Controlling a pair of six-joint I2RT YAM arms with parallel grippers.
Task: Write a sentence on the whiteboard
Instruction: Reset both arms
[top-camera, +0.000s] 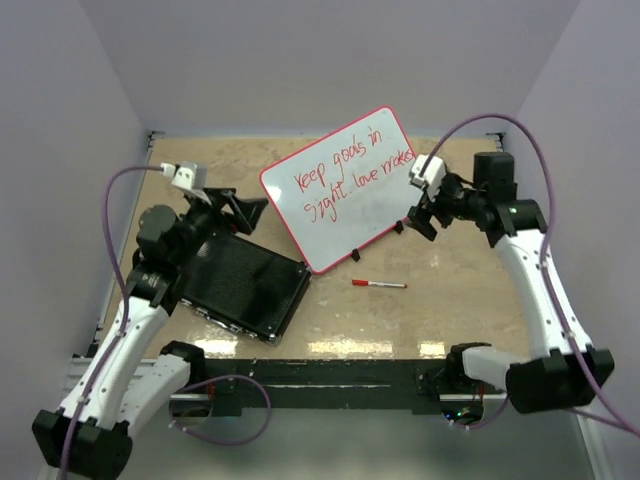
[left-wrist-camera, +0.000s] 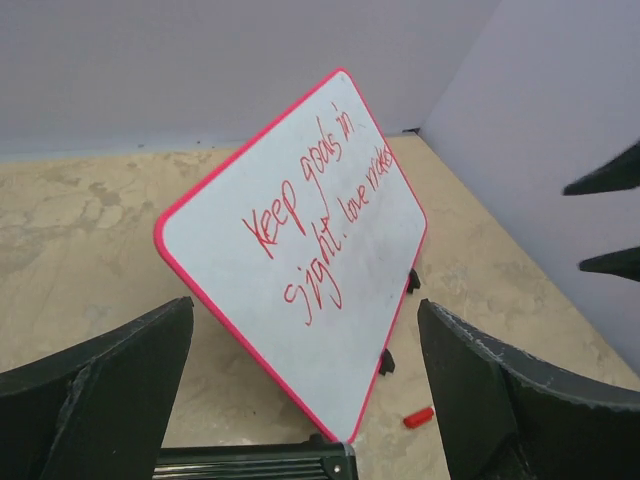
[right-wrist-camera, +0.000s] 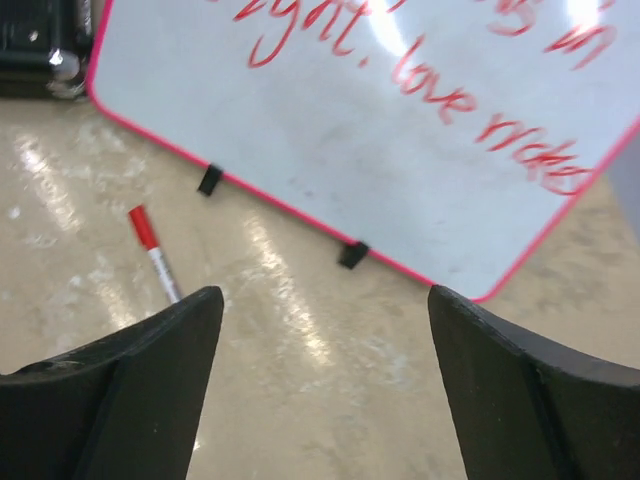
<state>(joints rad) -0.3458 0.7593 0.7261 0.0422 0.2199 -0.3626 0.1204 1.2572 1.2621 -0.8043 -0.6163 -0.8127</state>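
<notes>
The whiteboard (top-camera: 345, 215) with its red rim lies tilted on the table's far middle. It also shows in the left wrist view (left-wrist-camera: 330, 330) and the right wrist view (right-wrist-camera: 330, 140). The sentence (top-camera: 350, 172) in red marker runs in two lines, "Keep goals in sight, love makes" (left-wrist-camera: 310, 215) (right-wrist-camera: 440, 95). A red-capped marker (top-camera: 378, 284) lies on the table just near of the board (right-wrist-camera: 155, 255). My left gripper (top-camera: 240, 212) is open and empty at the board's left edge (left-wrist-camera: 305, 303). My right gripper (top-camera: 418, 218) is open and empty at the board's right corner (right-wrist-camera: 325, 292).
A black ribbed slab (top-camera: 245, 285) lies under my left arm; its corner meets the board's near corner (left-wrist-camera: 260, 462). Small black clips (right-wrist-camera: 352, 254) sit on the board's near edge. Purple walls close in the table on three sides.
</notes>
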